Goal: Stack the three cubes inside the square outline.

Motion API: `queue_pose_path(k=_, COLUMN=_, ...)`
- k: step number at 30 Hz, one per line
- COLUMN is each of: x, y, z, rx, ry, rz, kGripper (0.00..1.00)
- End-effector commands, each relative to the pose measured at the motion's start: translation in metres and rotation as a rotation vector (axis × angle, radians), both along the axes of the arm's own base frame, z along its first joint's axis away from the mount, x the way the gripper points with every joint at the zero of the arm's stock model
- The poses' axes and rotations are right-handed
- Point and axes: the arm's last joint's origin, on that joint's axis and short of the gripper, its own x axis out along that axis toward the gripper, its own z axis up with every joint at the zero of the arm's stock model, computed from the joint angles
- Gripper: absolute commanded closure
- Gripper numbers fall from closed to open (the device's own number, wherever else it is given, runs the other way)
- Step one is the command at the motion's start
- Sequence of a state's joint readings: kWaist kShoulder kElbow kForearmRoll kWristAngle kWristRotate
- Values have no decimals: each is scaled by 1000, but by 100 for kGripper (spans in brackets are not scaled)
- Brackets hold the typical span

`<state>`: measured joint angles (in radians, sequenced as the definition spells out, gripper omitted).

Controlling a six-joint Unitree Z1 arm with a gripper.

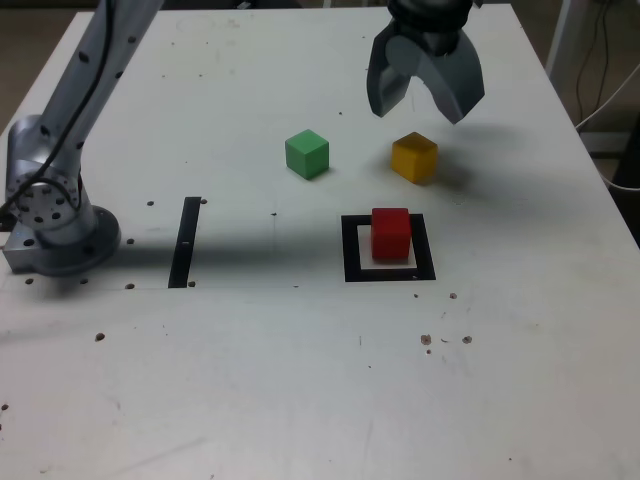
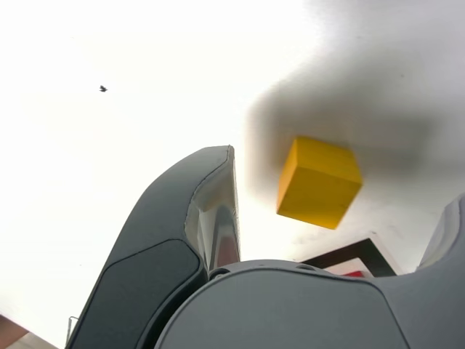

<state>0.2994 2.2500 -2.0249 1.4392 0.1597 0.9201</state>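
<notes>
Hovering above the yellow block [image 1: 414,158], your wide-open pincer [image 1: 425,110] has room around it; the red block [image 1: 390,235] sits inside the black square [image 1: 353,270].

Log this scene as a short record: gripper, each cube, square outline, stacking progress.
Gripper: open, holding nothing, raised above the table near the yellow cube
Red cube: inside the square outline
Yellow cube: on the table, outside the outline
Green cube: on the table, to the exterior view's left of the yellow cube
Square outline: black frame, partly covered by the red cube
Stacking: no cube on another
</notes>
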Motion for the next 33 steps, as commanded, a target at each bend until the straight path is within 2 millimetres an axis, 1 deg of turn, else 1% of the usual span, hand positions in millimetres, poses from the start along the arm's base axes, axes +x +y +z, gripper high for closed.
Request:
queue_pose_path(k=1, x=-1, y=-1, z=1, rx=8, ry=-8, rz=-4, kGripper=1)
queue_pose_path(k=8, x=0, y=-3, z=-12, rx=9, ry=-4, rz=-5, kGripper=1)
queue_pose_path(k=21, x=2, y=-23, z=-38, rx=22, ry=20, rz=-19, kGripper=2)
queue_pose_path(k=25, x=3, y=-28, z=-42, rx=34, ry=24, rz=-18, kGripper=5)
queue_pose_path(k=28, x=3, y=-30, z=-43, rx=44, ry=27, rz=-15, kGripper=9)
queue_pose_path(k=33, x=5, y=-33, z=-45, rx=66, ry=30, rz=-9, kGripper=19)
